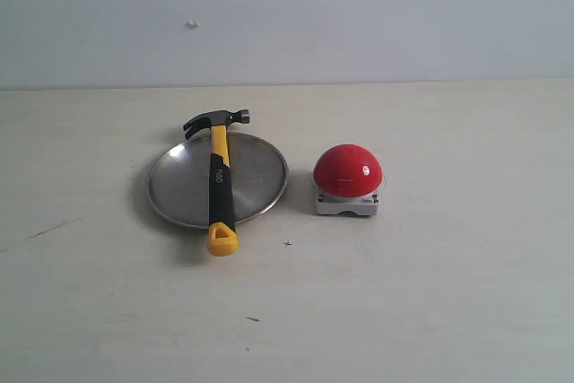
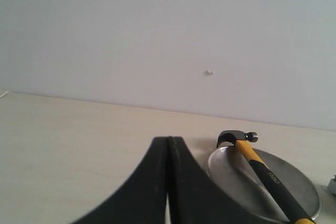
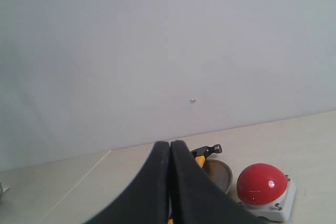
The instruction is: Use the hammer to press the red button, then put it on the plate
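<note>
Plain pale grey-white wall (image 1: pixel 359 6) at far side, small white speck (image 1: pixel 191 24) left of centre. Light beige tabletop (image 1: pixel 448 311), matte, even soft light. Dark scratch (image 1: pixel 49 229) at left; tiny dark fleck (image 1: pixel 253 318) near front.

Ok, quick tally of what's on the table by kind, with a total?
hammer: 1
plate: 1
red button: 1
Total: 3

Left hand (image 2: pixel 168 141), right hand (image 3: pixel 170 144): both closed, empty.
</note>
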